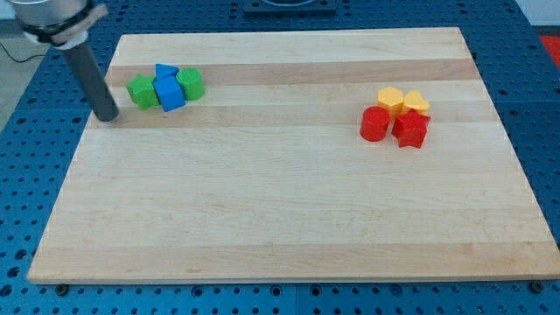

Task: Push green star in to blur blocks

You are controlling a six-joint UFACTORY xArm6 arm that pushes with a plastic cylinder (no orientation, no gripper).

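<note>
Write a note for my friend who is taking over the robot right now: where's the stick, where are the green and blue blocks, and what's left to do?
My tip is on the board, at the view's left of the cluster, apart from it.
The green star sits at the cluster's left end, against the blue cube. A blue triangle lies just above, and a green round block is at the right end.
Done: the star already looks pressed to the blue blocks.
Left: probably just a small nudge toward the view's right, if any gap shows.
Two red and two yellow blocks sit far right, uninvolved.
</note>
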